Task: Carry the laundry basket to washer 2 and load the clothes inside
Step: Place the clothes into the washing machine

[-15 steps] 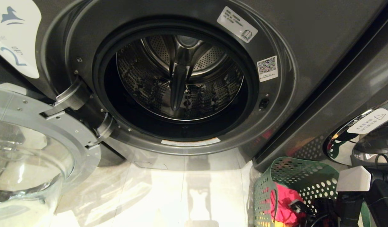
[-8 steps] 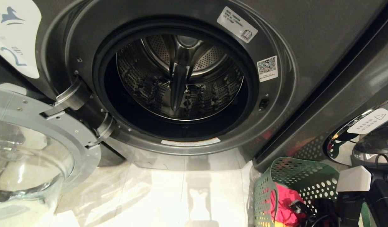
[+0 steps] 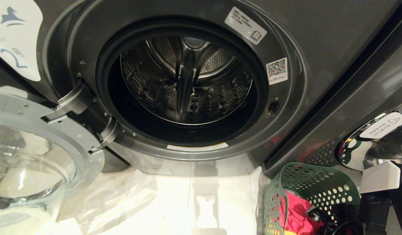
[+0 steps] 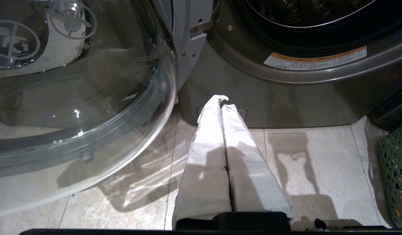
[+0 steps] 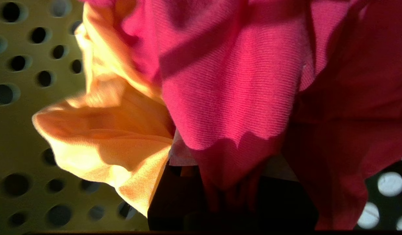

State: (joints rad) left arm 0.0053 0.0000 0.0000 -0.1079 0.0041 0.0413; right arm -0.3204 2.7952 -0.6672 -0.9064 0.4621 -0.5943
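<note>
Washer 2 (image 3: 318, 39) fills the head view, its glass door (image 3: 31, 156) swung open to the left and its steel drum (image 3: 187, 81) bare. The green laundry basket (image 3: 305, 182) stands on the floor at the lower right, beside the washer's front. Of the clothes, a magenta-pink garment (image 5: 233, 85) and a yellow-orange one (image 5: 109, 130) are inside it. My right arm (image 3: 380, 178) reaches down into the basket. My right gripper (image 5: 230, 163) is shut on a bunch of the pink garment, which hides most of its fingers. My left gripper (image 4: 222, 101) hangs shut and empty, low before the washer's base.
The open door's glass bowl (image 4: 76, 98) stands out over the tiled floor (image 4: 318, 169) on the left. A neighbouring machine's chrome-rimmed door (image 3: 367, 147) is just behind the basket on the right. The basket's perforated wall (image 5: 21, 65) lies close beside the clothes.
My right arm's white link has shifted to the right and slightly up, uncovering more of the basket's far rim. The left arm and the washer have not moved.
</note>
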